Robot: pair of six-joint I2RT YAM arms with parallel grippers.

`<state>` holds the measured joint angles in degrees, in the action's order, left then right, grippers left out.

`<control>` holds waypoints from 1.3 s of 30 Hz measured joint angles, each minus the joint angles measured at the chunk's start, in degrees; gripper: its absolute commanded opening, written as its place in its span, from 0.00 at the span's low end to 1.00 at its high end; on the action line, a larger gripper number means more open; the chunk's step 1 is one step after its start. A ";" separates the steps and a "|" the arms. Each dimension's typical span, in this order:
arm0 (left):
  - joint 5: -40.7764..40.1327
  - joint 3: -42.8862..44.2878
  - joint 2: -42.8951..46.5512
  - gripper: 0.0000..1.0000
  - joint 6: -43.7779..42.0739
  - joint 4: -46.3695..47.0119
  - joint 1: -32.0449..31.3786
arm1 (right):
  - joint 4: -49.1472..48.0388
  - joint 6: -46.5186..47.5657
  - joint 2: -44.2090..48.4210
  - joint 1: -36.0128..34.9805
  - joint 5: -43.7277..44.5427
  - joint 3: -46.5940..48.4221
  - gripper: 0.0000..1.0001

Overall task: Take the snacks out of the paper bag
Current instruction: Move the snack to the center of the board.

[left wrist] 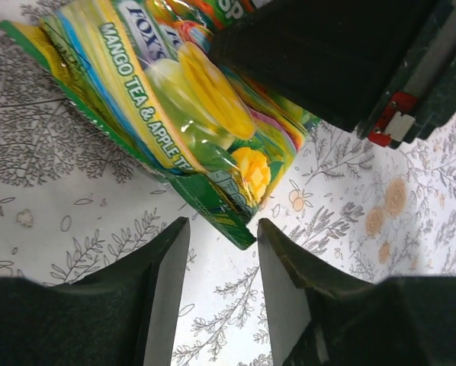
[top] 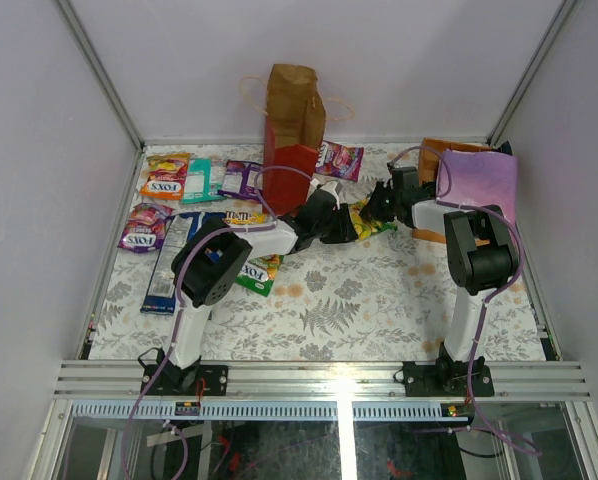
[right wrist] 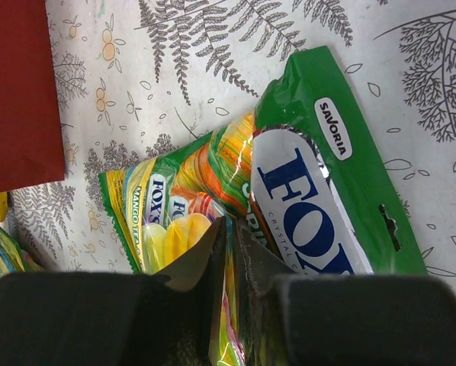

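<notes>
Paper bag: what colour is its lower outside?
The paper bag is red below, brown above; clearest in the top external view.

Just a table (top: 379,300) under a white fern-and-flower print cover, lilac bag (top: 482,180) parked in the far right corner on top of something orange-brown (top: 431,150), plain pale walls (top: 39,150) around, metal rail (top: 279,378) along the near edge.

This is a robot test cell in a lab. Plain pale panels (top: 39,150) wall in the tabletop (top: 379,300) on its left, far and right sides, joined by bare aluminium struts (top: 99,70). A slotted aluminium rail (top: 319,378) runs along the tabletop's near edge, with the left arm (top: 194,310) and right arm (top: 469,310) bolted to it. Loose cables (top: 139,420) hang below the rail. A fern-print cover lies over the tabletop.
</notes>
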<state>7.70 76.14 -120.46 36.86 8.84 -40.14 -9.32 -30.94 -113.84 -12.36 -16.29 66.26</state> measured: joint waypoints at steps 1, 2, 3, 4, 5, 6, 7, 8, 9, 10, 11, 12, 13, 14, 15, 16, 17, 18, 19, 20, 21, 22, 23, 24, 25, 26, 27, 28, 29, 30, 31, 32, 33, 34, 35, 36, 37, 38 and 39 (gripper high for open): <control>-0.72 0.00 -0.02 0.26 0.04 -0.02 0.00 | -0.17 -0.04 0.02 0.00 -0.09 -0.09 0.14; -1.38 0.00 -0.02 0.23 0.20 -0.13 0.00 | -0.31 -0.11 0.07 0.02 -0.15 -0.15 0.14; -1.99 0.00 -0.02 0.21 0.39 -0.24 0.00 | -0.37 -0.15 0.11 0.02 -0.31 -0.26 0.14; -2.60 0.00 -0.02 0.19 0.44 -0.31 0.00 | -0.46 -0.17 0.13 0.02 -0.44 -0.35 0.14; -3.39 0.00 -0.04 0.17 0.57 -0.44 0.00 | -0.52 -0.20 0.13 0.02 -0.52 -0.42 0.14; -3.93 0.00 -0.11 0.14 0.61 -0.63 0.00 | -0.70 -0.20 0.13 0.02 -0.70 -0.50 0.14; -4.50 0.02 -0.22 0.09 0.72 -0.76 0.00 | -0.76 -0.24 0.17 0.02 -0.81 -0.57 0.14; -4.96 0.02 -0.39 0.02 0.85 -0.90 0.00 | -0.79 -0.37 0.20 0.02 -0.96 -0.63 0.14; -5.38 0.02 -0.57 0.00 0.94 -1.05 0.00 | -0.79 -0.39 0.22 0.02 -0.98 -0.68 0.14; -5.62 0.02 -0.74 0.00 1.07 -1.25 0.00 | -0.85 -0.46 0.22 0.02 -1.20 -0.76 0.14; -5.84 0.02 -0.87 0.00 1.22 -1.46 0.00 | -0.92 -0.57 0.28 0.02 -1.27 -0.87 0.14; -6.03 0.02 -0.92 0.00 1.27 -1.77 -0.02 | -0.94 -0.59 0.37 0.02 -1.31 -0.98 0.14; -6.29 0.02 -0.92 0.00 1.27 -2.03 -0.02 | -0.94 -0.61 0.44 0.02 -1.31 -1.05 0.14; -6.67 -0.02 -0.92 0.00 1.27 -2.19 0.00 | -0.96 -0.61 0.55 0.02 -1.31 -1.18 0.14; -6.91 -0.24 -0.87 0.00 1.27 -2.12 0.00 | -1.05 -0.63 0.68 0.02 -1.29 -1.33 0.15; -7.17 -0.70 -0.74 0.00 1.27 -2.03 0.02 | -1.22 -0.68 0.76 0.02 -1.27 -1.53 0.15; -7.58 -1.88 -0.31 0.00 1.33 -1.53 0.07 | -1.40 -0.83 0.90 0.02 -1.20 -1.79 0.15; -8.00 -3.10 0.22 0.00 1.49 -1.09 0.15 | -1.51 -1.11 1.05 0.02 -1.22 -2.05 0.15; -8.26 -4.98 1.11 0.00 1.64 -0.66 0.46 | -1.66 -1.46 1.22 0.02 -1.22 -2.36 0.15; -8.39 -6.93 2.21 0.00 2.05 0.24 0.83 | -1.90 -1.90 1.29 -0.02 -0.94 -2.73 0.15; -8.55 -8.52 3.28 0.00 2.29 0.37 1.18 | -2.34 -2.45 1.29 -0.02 -0.90 -3.06 0.15; -8.72 -10.51 4.68 0.00 2.51 0.70 1.70 | -2.91 -3.19 1.31 0.00 -0.90 -3.39 0.16; -8.94 -12.33 6.05 0.00 2.75 0.74 2.29 | -3.48 -3.91 1.36 0.00 -0.85 -3.72 0.16; -9.14 -13.77 7.17 0.00 2.93 0.76 2.80 | -4.07 -4.72 1.40 0.00 -0.81 -4.11 0.16; -9.31 -15.52 8.61 0.00 3.15 0.72 3.43 | -4.61 -5.35 1.49 0.02 -0.79 -4.44 0.17; -9.51 -17.16 9.97 0.01 3.23 0.57 3.91 | -5.29 -6.12 1.62 0.02 -0.79 -4.90 0.17; -9.70 -18.69 11.30 0.06 3.26 0.37 4.24 | -5.97 -6.86 1.81 0.04 -0.72 -5.38 0.18; -9.90 -20.35 12.79 0.17 3.23 0.24 4.66 | -6.45 -7.43 2.05 0.04 -0.72 -5.84 0.21; -10.08 -22.03 14.43 0.24 3.17 0.09 4.96 | -6.58 -7.96 2.36 0.02 -0.72 -6.25 0.26; -10.10 -23.32 15.87 0.32 2.97 0.04 5.05 | -6.67 -8.28 2.71 0.02 -0.74 -6.58 0.34; -9.94 -24.85 17.90 0.40 2.78 0.13 5.05 | -6.64 -8.48 3.34 0.00 -0.74 -7.06 0.43; -9.40 -26.73 21.46 0.47 2.51 0.15 4.90 | -6.43 -8.61 4.15 -0.02 -0.70 -7.61 0.55; -9.33 -26.88 21.88 0.50 2.34 0.15 4.83 | -6.14 -8.52 5.18 -0.02 -0.70 -8.22 0.61; -8.87 -27.50 24.11 0.53 1.97 0.33 4.59 | -5.68 -8.31 6.32 -0.07 -0.59 -8.81 0.66; -8.22 -27.93 26.34 0.55 1.62 0.37 4.46 | -4.94 -7.74 7.72 -0.13 -0.20 -9.27 0.70; -7.65 -28.15 28.52 0.57 1.14 0.42 4.35 | -3.48 -6.82 9.20 -0.24 0.61 -9.46 0.72; -7.37 -28.17 30.23 0.59 0.79 0.42 4.20 | -1.66 -5.44 10.67 -0.33 1.55 -9.44 0.74; -6.82 -28.20 32.20 0.60 0.50 0.44 4.17 | 0.11 -3.87 12.17 -0.44 3.04 -9.33 0.76; -6.56 -28.37 34.12 0.62 0.26 0.44 4.17 | 1.60 -2.58 13.31 -0.57 4.09 -9.20 0.79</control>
<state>1.15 47.77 -86.35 37.12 9.28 -35.97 -7.73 -33.52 -100.53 -12.93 -12.21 57.06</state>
